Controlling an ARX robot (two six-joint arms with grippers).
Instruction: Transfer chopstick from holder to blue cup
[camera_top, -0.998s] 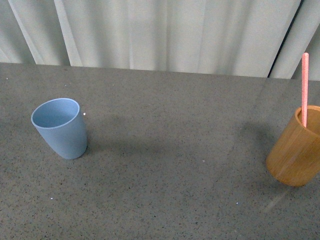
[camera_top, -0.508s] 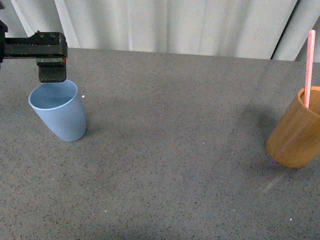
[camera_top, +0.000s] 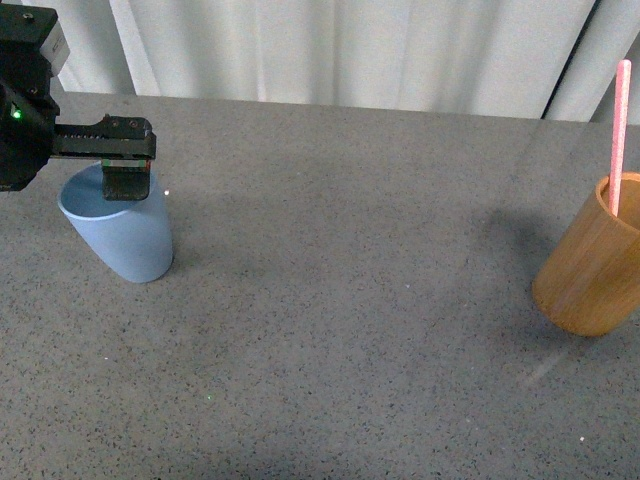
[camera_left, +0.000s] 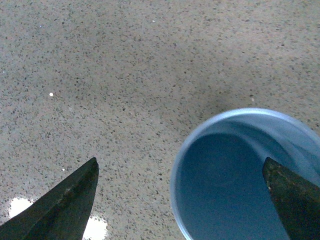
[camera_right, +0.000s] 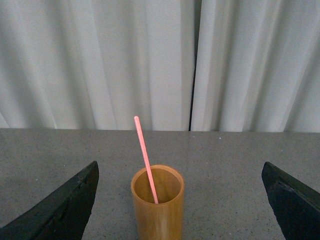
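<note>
The light blue cup (camera_top: 125, 245) stands at the left of the grey table. My left gripper (camera_top: 127, 180) hangs open just above its rim; in the left wrist view the blue cup (camera_left: 225, 195) opens below the left gripper (camera_left: 180, 161), one finger over its inside, the other over bare table. The orange-brown holder (camera_top: 590, 275) stands at the far right with the pink chopstick (camera_top: 619, 130) upright in it. In the right wrist view the holder (camera_right: 157, 215) and the leaning chopstick (camera_right: 144, 150) are ahead of my open right gripper (camera_right: 180, 167), apart from it.
White curtains (camera_top: 340, 50) hang behind the table's far edge (camera_top: 340, 104). A wide stretch of speckled grey tabletop (camera_top: 350, 300) lies between the two cups. The right arm does not show in the front view.
My left arm has come into the front view from the left and moved right and down over the blue cup. Cup, holder and chopstick kept their places.
</note>
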